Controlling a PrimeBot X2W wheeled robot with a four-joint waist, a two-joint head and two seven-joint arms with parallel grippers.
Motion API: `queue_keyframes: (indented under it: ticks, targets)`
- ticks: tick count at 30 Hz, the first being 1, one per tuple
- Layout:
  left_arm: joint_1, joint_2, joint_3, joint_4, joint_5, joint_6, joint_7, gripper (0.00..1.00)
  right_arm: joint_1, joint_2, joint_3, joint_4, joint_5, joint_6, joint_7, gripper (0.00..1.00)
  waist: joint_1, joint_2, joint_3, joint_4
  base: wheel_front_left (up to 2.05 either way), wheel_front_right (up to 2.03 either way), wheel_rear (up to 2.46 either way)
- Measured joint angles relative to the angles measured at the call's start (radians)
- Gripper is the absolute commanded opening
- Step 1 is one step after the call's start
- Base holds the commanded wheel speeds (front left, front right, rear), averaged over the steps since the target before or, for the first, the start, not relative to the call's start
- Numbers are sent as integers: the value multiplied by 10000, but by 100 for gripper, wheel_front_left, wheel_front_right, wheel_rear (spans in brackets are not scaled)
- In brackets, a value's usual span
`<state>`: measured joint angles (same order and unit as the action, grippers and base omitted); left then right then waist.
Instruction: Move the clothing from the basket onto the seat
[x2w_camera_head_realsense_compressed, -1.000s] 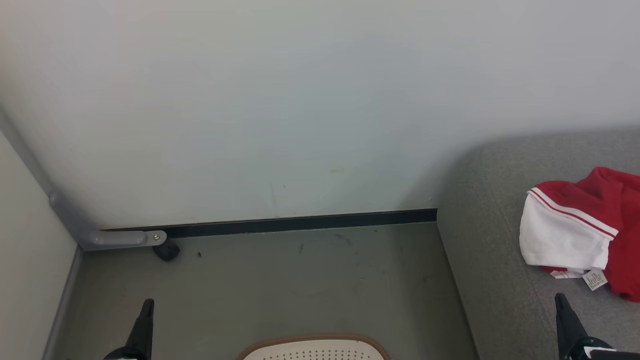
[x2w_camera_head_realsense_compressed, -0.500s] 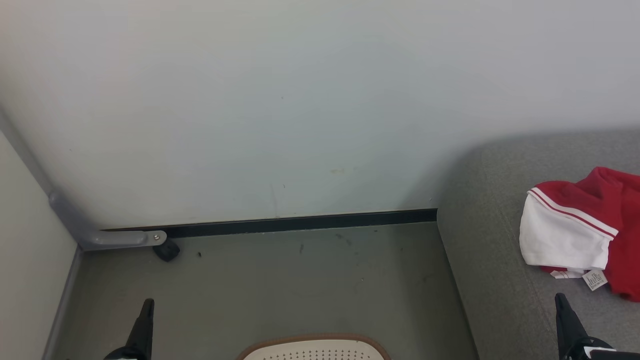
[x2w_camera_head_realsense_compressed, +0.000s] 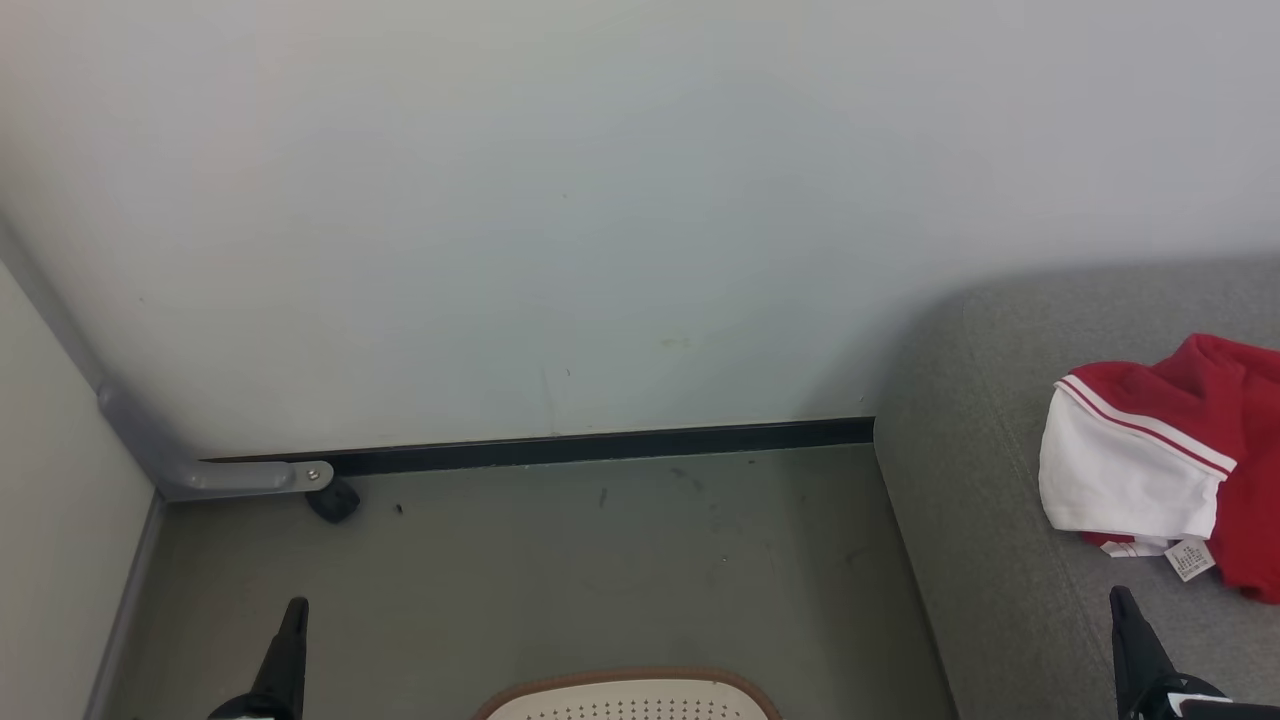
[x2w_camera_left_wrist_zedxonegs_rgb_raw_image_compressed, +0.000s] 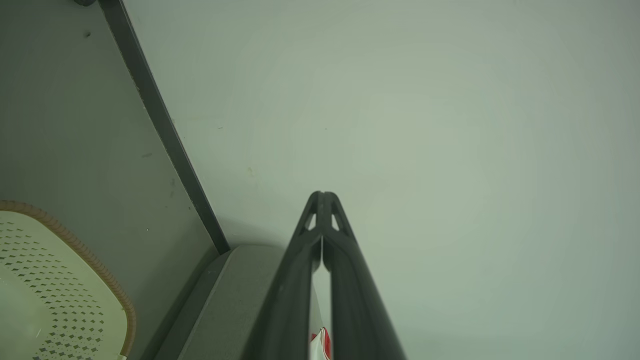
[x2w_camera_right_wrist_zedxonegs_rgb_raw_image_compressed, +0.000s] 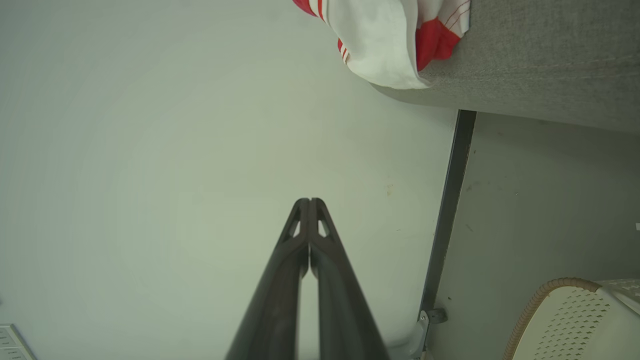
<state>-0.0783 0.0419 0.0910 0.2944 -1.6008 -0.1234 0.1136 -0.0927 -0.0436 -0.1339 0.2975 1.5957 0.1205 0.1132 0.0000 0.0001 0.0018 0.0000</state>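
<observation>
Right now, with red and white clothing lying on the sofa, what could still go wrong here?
1. The clothing lies near the rounded end of the seat; a nudge there could slide it to the floor.
2. Little of the inside of the basket shows, so a leftover garment might be missed.
3. The left gripper and right gripper are both shut and empty; reaching in like that would push fabric, not grasp it.

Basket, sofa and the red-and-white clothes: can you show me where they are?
basket (x2w_camera_head_realsense_compressed: 630, 677): head view, on its brown rim.
sofa (x2w_camera_head_realsense_compressed: 985, 470): head view, on bare grey fabric beside the clothes.
clothes (x2w_camera_head_realsense_compressed: 1120, 480): head view, on the white panel.
</observation>
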Motion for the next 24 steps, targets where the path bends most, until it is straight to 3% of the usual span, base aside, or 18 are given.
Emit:
queue_keyframes:
  ticks: [24]
  targets:
    - [0,0,0,0,0,0,0,0,0,0,0,-4,0,0,0,0,0,0,0,0,0,0,0]
